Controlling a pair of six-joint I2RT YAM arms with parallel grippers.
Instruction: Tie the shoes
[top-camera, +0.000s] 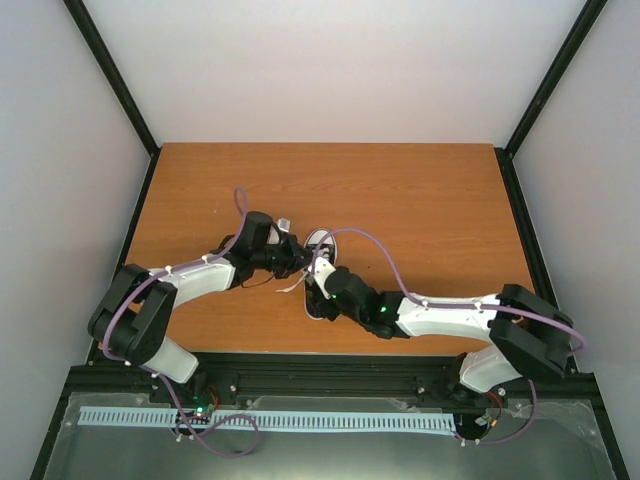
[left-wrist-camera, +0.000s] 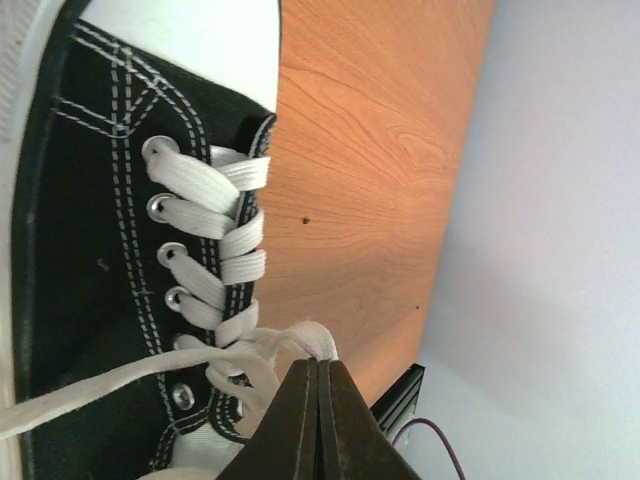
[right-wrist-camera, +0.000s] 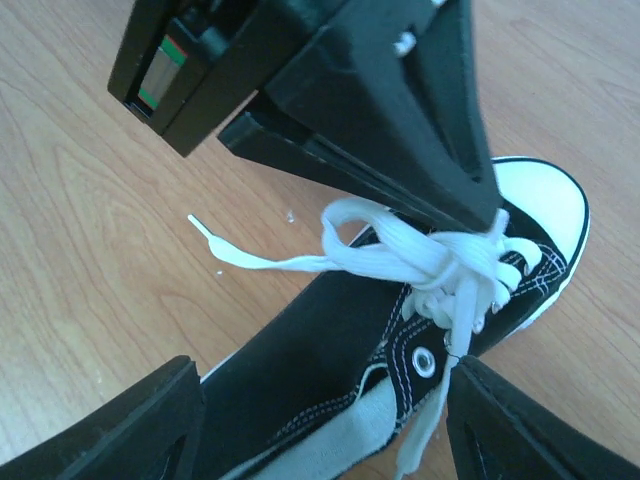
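Observation:
The black canvas sneaker (top-camera: 320, 240) with white toe cap (right-wrist-camera: 540, 195) lies mid-table, toe pointing away, mostly covered by both grippers. My left gripper (top-camera: 303, 262) is shut on a loop of white lace (left-wrist-camera: 300, 340) at the top eyelets, with its jaws pressed together (left-wrist-camera: 318, 362). It also shows in the right wrist view (right-wrist-camera: 400, 120), pinching the lace bundle (right-wrist-camera: 450, 265). My right gripper (top-camera: 322, 282) is open and straddles the shoe's ankle side (right-wrist-camera: 330, 420), holding nothing. One lace end (right-wrist-camera: 230, 258) lies loose on the table to the shoe's left.
The wooden table (top-camera: 420, 200) is walled by white panels with black corner posts. A black frame rail (top-camera: 330, 365) runs along the near edge. A purple cable (top-camera: 380, 250) arcs over the right arm near the shoe.

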